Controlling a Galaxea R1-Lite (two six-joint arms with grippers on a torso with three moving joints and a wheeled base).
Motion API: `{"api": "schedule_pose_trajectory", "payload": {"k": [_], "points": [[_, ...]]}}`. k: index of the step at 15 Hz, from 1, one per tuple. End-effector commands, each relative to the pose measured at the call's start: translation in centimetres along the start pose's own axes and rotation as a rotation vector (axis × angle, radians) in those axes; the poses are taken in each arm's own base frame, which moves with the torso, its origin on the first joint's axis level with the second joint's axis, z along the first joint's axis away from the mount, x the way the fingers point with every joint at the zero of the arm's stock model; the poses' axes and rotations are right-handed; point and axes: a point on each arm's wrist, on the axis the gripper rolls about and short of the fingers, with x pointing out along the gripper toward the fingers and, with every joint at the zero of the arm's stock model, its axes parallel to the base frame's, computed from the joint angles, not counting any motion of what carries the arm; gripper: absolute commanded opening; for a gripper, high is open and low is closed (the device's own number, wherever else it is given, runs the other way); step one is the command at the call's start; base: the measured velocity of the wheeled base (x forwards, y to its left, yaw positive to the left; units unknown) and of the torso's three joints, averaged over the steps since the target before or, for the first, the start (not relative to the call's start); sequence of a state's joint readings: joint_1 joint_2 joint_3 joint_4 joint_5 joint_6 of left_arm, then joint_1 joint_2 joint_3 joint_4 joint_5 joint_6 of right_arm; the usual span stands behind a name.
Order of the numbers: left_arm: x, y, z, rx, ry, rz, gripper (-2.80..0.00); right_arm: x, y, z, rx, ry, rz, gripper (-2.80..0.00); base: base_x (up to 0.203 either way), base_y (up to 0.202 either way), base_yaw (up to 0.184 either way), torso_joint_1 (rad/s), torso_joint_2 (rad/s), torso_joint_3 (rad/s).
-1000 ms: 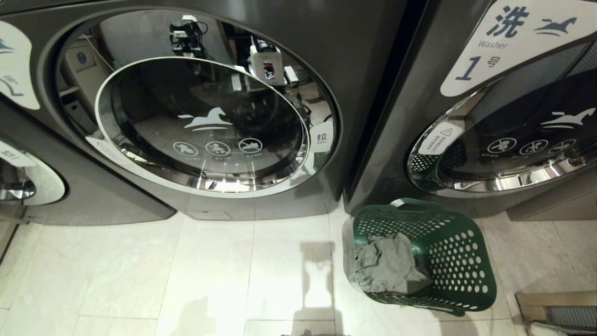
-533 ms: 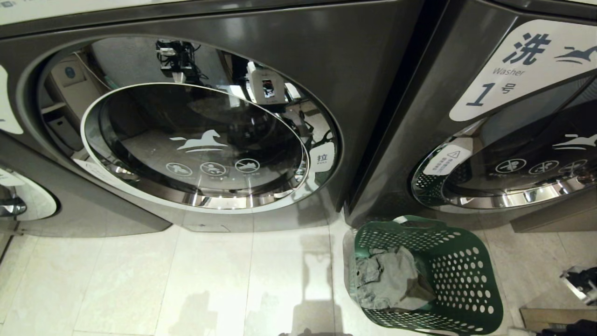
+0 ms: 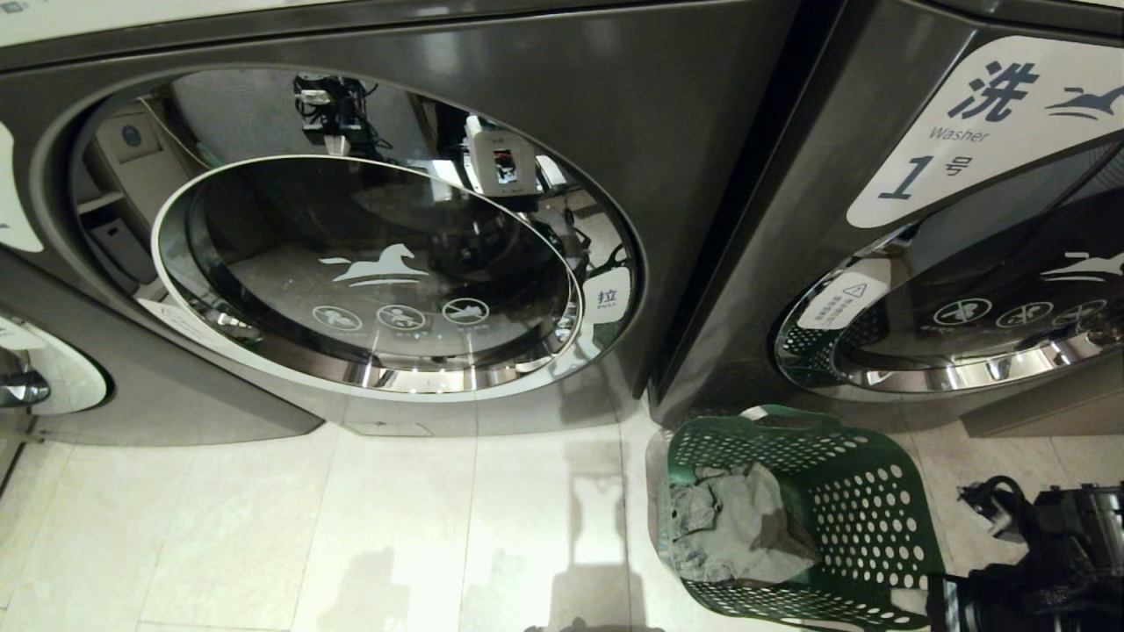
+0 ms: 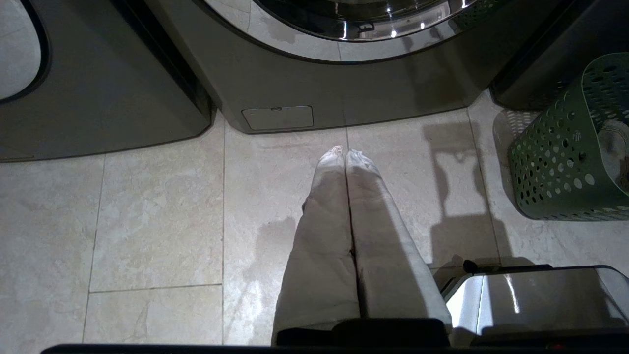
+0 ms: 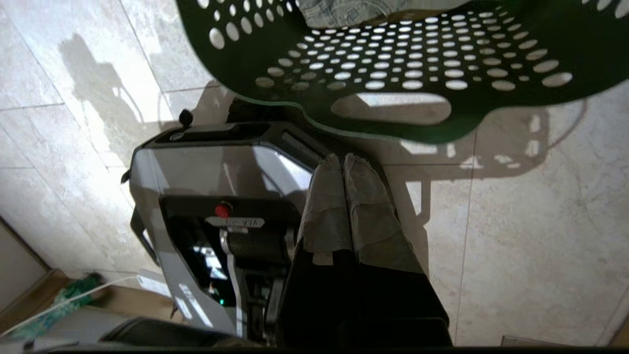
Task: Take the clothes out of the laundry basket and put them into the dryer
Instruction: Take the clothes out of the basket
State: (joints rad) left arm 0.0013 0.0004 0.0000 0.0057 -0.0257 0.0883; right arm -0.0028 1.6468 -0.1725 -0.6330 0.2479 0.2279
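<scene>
The right gripper [image 5: 342, 158] has its two fingers [image 5: 324, 206] pressed together, holding nothing, just beside the rim handle of the one green laundry basket [image 5: 393, 69]. The left gripper [image 4: 345, 152] also has both fingers closed and empty, above the tiled floor [image 4: 157, 216]. The clothes [image 3: 729, 527], one grey-green bundle, lie inside the basket, which stands on the floor before two grey machines [image 3: 685, 132]. Only the head view shows both round glass doors [image 3: 378, 272]; both wrist views show the robot base [image 5: 206, 177].
</scene>
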Motion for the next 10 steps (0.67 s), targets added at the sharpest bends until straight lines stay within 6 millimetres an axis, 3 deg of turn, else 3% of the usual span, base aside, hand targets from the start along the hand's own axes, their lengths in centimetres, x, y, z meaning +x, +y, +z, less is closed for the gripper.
{"api": "schedule_pose_trajectory", "payload": {"k": [1, 3, 4, 5, 10], "points": [[0.0, 0.0, 0.0, 0.001, 0.002, 0.0, -2.8, 4.3, -1.3, -0.6, 0.018, 0.057, -0.013, -2.8, 0.0, 0.0, 0.0, 0.0, 0.0, 0.0], [0.0, 0.0, 0.0, 0.001, 0.0, 0.0, -2.8, 7.3, -2.2, -1.1, 0.016, 0.04, -0.011, -2.8, 0.0, 0.0, 0.0, 0.0, 0.0, 0.0], [0.0, 0.0, 0.0, 0.004, 0.0, -0.002, -2.8, 8.6, -2.6, -1.6, 0.016, 0.037, -0.011, -0.5, 0.0, 0.0, 0.0, 0.0, 0.0, 0.0], [0.0, 0.0, 0.0, 0.004, 0.0, -0.002, -2.8, 9.9, -3.1, -2.2, 0.017, 0.04, -0.012, 0.0, 0.0, 0.0, 0.0, 0.0, 0.0, 0.0], [0.0, 0.0, 0.0, -0.003, -0.001, 0.002, -2.8, 15.5, -5.3, -4.3, 0.01, 0.007, -0.06, 0.0, 0.0, 0.0, 0.0, 0.0, 0.0, 0.0]]}}
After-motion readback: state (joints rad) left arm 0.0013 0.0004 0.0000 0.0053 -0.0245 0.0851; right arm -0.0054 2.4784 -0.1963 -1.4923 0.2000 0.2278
